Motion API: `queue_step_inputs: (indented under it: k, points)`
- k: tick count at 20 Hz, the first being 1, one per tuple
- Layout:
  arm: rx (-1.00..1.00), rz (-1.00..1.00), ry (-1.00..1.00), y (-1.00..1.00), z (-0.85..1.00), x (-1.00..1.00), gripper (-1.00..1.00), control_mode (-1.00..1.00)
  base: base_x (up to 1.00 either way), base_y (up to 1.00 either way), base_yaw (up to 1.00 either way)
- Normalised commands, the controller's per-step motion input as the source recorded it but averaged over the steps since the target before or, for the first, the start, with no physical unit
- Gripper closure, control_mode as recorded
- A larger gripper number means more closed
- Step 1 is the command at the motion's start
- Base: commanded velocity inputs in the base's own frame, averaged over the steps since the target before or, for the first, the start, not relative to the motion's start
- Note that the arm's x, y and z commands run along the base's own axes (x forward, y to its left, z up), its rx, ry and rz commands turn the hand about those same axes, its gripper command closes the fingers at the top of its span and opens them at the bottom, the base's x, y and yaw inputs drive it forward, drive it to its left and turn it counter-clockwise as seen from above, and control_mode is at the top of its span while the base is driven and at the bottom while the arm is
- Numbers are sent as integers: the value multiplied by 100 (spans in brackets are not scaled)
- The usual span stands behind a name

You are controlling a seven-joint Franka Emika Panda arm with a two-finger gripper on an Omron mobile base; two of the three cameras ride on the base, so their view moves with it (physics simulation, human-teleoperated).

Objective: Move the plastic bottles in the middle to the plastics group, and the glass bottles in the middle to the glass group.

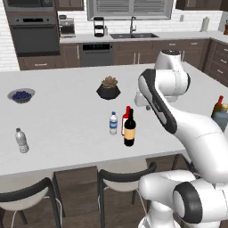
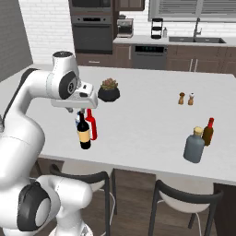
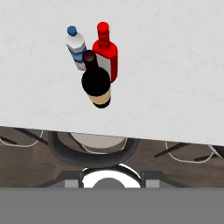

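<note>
Three bottles stand close together mid-counter: a tall dark wine bottle [image 1: 129, 131] [image 2: 84, 133] [image 3: 97, 85], a flat red bottle [image 1: 126, 115] [image 2: 92, 126] [image 3: 107, 54] and a small blue-labelled water bottle [image 1: 113, 124] [image 3: 76, 50]. My gripper [image 2: 77, 110] [image 3: 111, 181] hangs above them, open, holding nothing. A grey-labelled water bottle [image 1: 22, 140] stands alone far left. At the right stand an amber bottle [image 1: 217, 106] [image 2: 208, 131] and a grey-blue jug [image 1: 221, 118] [image 2: 194, 145].
A potted succulent [image 1: 108, 87] [image 2: 109, 90] sits behind the middle bottles. A bowl of blueberries [image 1: 21, 95] is at the far left, two small shakers [image 2: 186, 98] at the right. Stools [image 1: 127, 178] [image 2: 184, 198] stand below the counter's near edge.
</note>
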Motion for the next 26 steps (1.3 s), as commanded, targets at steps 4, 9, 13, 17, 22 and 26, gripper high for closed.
queue_step_inputs:
  k: [4,9,13,17,22,26]
  points:
    - [0,0,-1,0,-1,-15,-100,-100,0,0,0]
    - [-16,-3,3,58,-26,-3,-100,-100,0,0,0]
    - [-3,-7,2,69,0,32,-100,-100,0,0,0]
    - [0,-1,11,25,0,58,-100,-100,0,0,0]
    - [0,0,11,-8,-4,33,-100,-100,0,0,0]
    - [0,0,1,-22,-26,23,-100,-100,0,0,0]
